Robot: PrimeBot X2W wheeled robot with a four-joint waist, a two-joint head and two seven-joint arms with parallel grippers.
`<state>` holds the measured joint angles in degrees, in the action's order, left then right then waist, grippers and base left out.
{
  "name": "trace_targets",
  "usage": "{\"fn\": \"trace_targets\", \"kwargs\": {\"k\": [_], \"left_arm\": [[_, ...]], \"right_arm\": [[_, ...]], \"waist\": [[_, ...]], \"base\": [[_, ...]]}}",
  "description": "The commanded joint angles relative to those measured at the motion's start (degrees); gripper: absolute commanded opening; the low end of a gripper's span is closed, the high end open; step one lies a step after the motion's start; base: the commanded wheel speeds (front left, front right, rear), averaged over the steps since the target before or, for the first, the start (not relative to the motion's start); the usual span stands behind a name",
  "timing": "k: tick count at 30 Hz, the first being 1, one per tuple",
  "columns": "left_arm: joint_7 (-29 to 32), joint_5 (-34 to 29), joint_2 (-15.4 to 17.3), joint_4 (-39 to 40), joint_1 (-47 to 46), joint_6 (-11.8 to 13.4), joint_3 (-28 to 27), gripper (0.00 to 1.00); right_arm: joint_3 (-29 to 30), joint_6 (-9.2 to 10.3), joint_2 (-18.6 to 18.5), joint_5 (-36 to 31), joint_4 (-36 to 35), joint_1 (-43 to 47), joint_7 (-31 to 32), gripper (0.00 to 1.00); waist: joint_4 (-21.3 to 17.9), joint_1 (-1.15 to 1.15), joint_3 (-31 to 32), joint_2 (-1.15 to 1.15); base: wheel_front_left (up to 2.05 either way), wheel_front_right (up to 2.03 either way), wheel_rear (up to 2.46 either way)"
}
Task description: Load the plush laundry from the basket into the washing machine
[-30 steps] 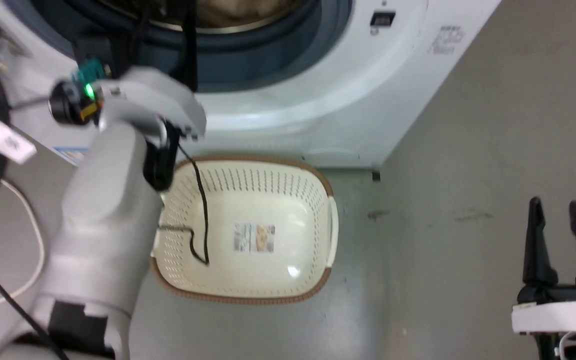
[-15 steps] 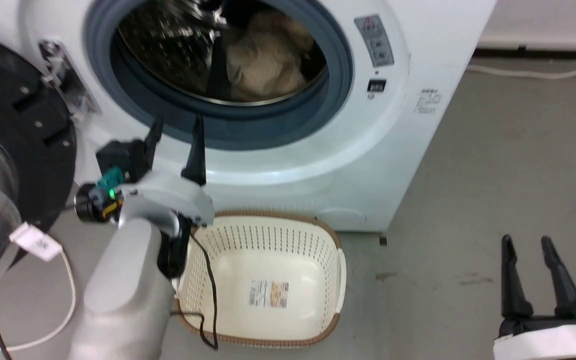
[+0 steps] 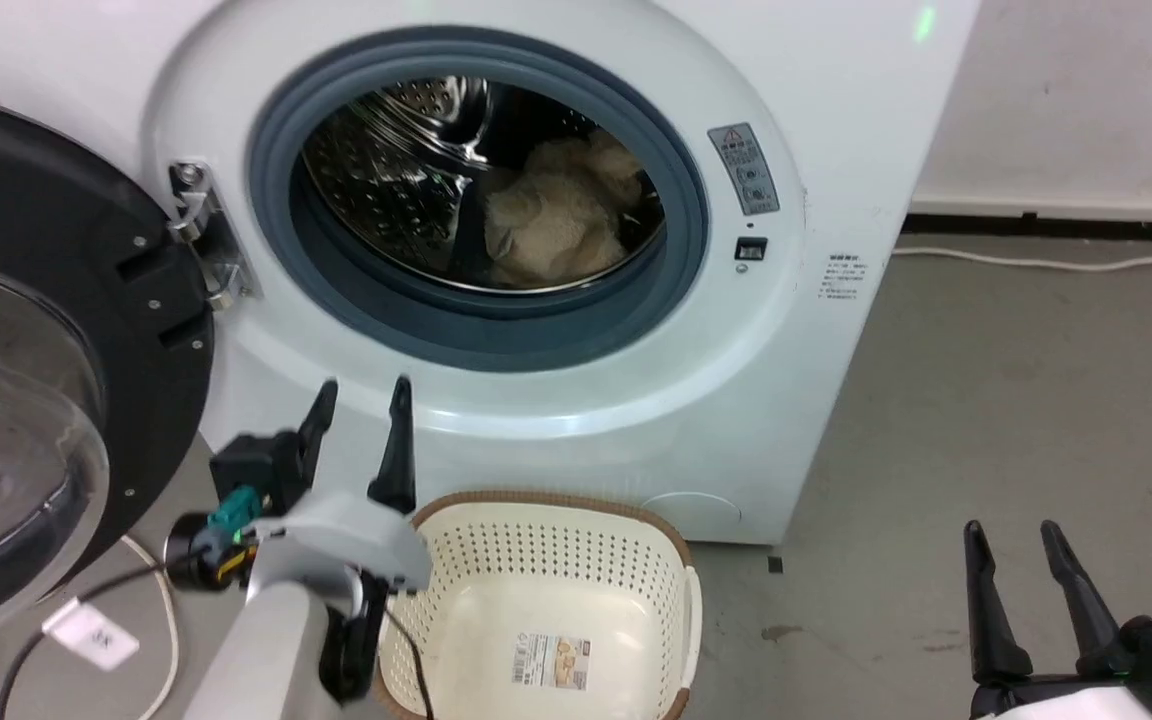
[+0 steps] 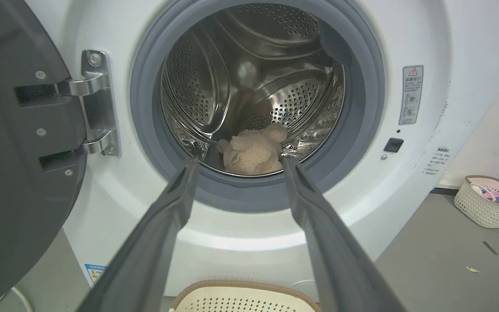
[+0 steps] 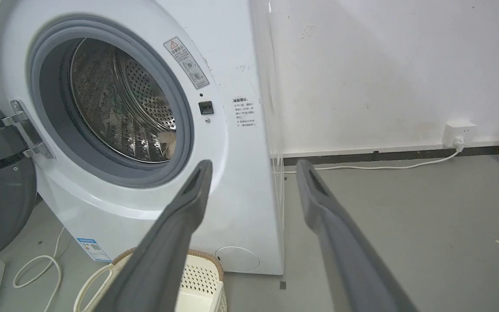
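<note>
Judging the plush (image 3: 556, 225) in the washer (image 3: 836, 120) soft and light, we'd pinch its body; left tool (image 3: 365, 384), right tool (image 3: 1011, 527) gape empty.

The washing machine (image 3: 836, 120) stands with its mouth wide open to us. The plush laundry (image 3: 556, 225) fills the drum's lower right. The swung-out door (image 3: 136, 300) walls our left. The basket (image 3: 556, 500) sits low before the machine's base. Bare floor (image 3: 1016, 400) opens on our right.
</note>
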<state>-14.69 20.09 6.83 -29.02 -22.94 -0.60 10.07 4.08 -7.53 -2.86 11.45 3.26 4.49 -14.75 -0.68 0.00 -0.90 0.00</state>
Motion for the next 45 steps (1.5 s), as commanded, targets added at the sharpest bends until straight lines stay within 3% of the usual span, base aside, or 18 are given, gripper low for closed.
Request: {"fn": "trace_targets", "kwargs": {"k": [1, 22, 40, 41, 45], "left_arm": [[-0.25, -0.26, 0.39, 0.54, 1.83, 0.37, -0.05, 1.0], [2.7, 1.45, 1.87, 10.98, 16.59, 4.7, -0.77, 1.0], [3.12, 0.87, 2.72, 14.43, 17.34, 5.87, 0.38, 1.0], [3.53, 0.99, 2.57, 14.13, 17.18, 5.62, 0.32, 0.0], [3.62, 0.93, 2.52, 14.13, 17.19, 5.62, 0.27, 0.0]], "right_arm": [[-0.22, 0.04, -0.01, -0.47, 0.21, 0.9, -0.25, 1.0], [-2.09, 0.04, -0.01, -0.9, 0.94, 2.13, -0.25, 1.0], [-1.87, 0.04, -0.01, -0.49, 1.53, 1.78, -0.25, 1.0], [-1.92, 0.0, 0.0, -0.41, 1.41, 1.27, 0.01, 0.0], [-1.94, 0.0, 0.0, -0.43, 1.39, 1.17, 0.07, 0.0]], "waist": [[0.33, 0.0, 0.51, 0.0], [0.54, 0.0, 0.6, 0.0], [0.65, 0.0, 0.48, 0.0], [0.65, 0.0, 0.48, 0.0], [0.65, 0.0, 0.49, 0.0]], "base": [[0.0, 0.0, 0.0], [0.0, 0.0, 0.0], [0.0, 0.0, 0.0], [0.0, 0.0, 0.0], [0.0, 0.0, 0.0]]}}
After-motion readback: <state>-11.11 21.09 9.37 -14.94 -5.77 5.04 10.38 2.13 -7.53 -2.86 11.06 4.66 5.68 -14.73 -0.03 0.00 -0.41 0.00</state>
